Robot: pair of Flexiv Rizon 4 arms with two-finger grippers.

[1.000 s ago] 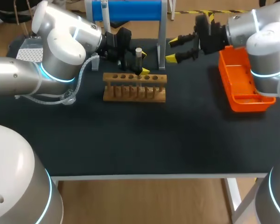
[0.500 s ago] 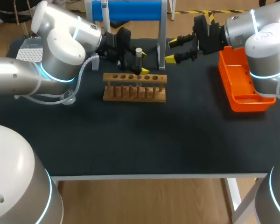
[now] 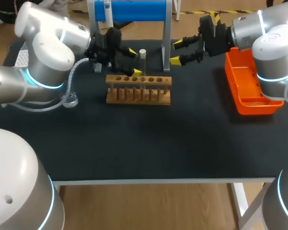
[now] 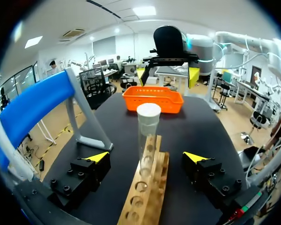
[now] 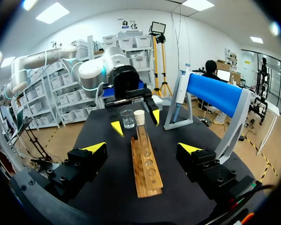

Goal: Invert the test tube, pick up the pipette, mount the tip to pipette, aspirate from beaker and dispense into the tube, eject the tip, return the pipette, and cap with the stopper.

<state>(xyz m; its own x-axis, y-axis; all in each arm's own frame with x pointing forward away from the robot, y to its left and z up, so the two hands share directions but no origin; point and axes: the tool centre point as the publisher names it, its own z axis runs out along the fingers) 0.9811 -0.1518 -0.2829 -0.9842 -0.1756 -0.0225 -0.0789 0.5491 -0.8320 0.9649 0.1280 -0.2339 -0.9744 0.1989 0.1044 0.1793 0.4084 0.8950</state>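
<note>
Left wrist view, test tube (image 4: 147, 136): clear glass cylinder, white-capped, upright in wooden rack (image 4: 153, 197).
Left end effector (image 4: 146, 157): spread wide, flanking tube, not touching.
Right end effector (image 5: 143, 147): spread wide, empty.

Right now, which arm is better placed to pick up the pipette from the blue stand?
Left, probably. The left gripper is open beside the test tube, close to the pipette hanging at the left end of the blue stand. The right gripper, also open, sits by its right post, farther from it.
</note>
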